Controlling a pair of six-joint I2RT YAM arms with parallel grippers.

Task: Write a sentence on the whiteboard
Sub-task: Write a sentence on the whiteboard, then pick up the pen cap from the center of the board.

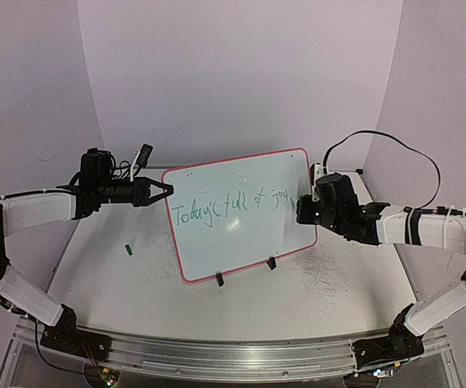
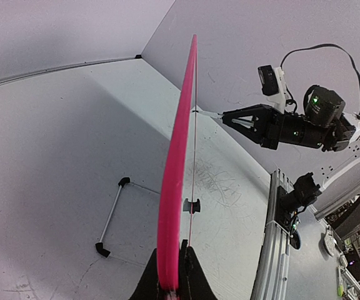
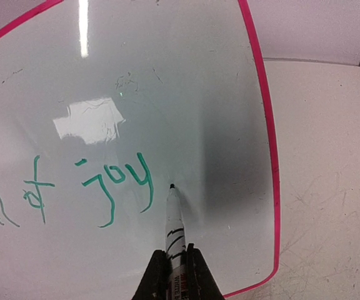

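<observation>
The whiteboard (image 1: 249, 242) stands upright on the table, its red-pink frame seen edge-on in the left wrist view (image 2: 179, 156). My left gripper (image 1: 168, 191) is shut on the frame's left edge (image 2: 172, 275). The green sentence (image 1: 229, 208) runs across the board and ends in "joy" (image 3: 114, 181). My right gripper (image 1: 302, 210) is shut on a white marker (image 3: 174, 219). The marker's dark tip rests on the board (image 3: 167, 75) just right of the "y". The right gripper (image 3: 175, 262) also shows from the left wrist (image 2: 230, 117).
A small green cap (image 1: 126, 250) lies on the table left of the board. Two black clip feet (image 1: 219, 279) hold the board's lower edge. A thin rod with black ends (image 2: 112, 215) lies behind the board. An aluminium rail (image 1: 217, 352) runs along the near edge.
</observation>
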